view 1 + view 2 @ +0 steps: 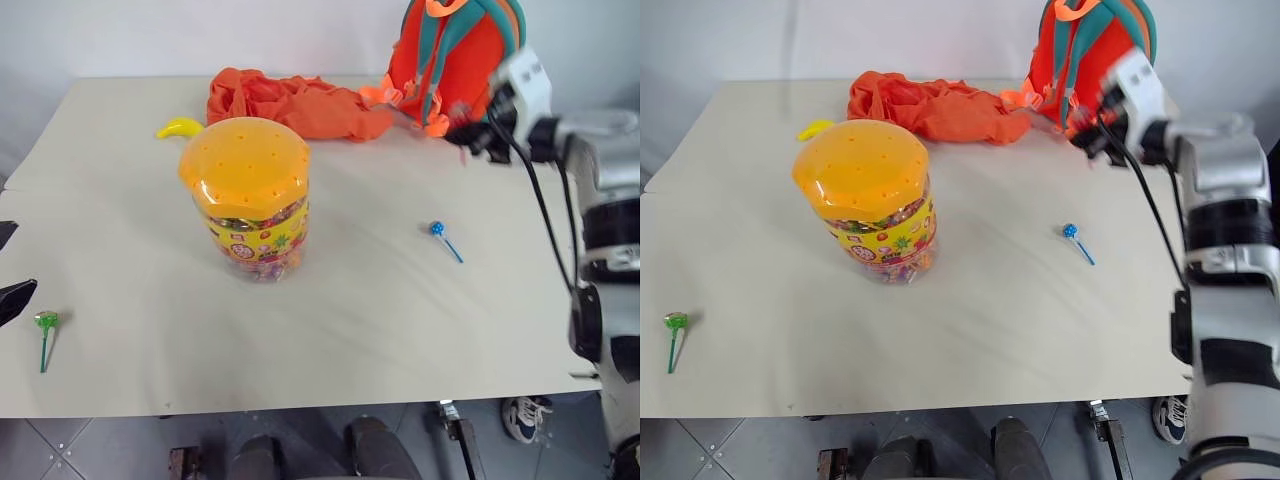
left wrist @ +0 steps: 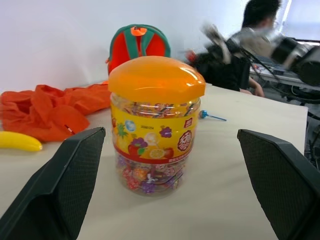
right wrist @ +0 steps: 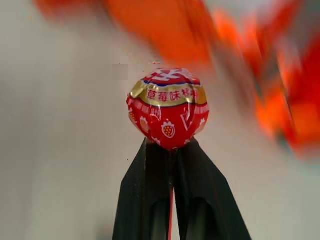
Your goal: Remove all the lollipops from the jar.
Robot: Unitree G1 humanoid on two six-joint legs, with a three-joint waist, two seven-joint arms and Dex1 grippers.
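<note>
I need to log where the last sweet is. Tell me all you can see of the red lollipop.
The red lollipop is a small ball in shiny red wrapping with a gold band, printed strawberries and lettering. Its thin red stick runs down between the jaws of the right gripper, which are shut on it just under the ball, so the ball stands up clear of the black fingertips. Nothing else touches it. It is held in the air, with blurred orange shapes behind it.

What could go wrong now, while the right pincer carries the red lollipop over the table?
1. The right pincer pinches only the thin stick under the red lollipop, so the lollipop could slip out.
2. That arm is close to the backpack; it might knock it.
3. The blue lollipop lies loose on the table below and could be pushed away.
</note>
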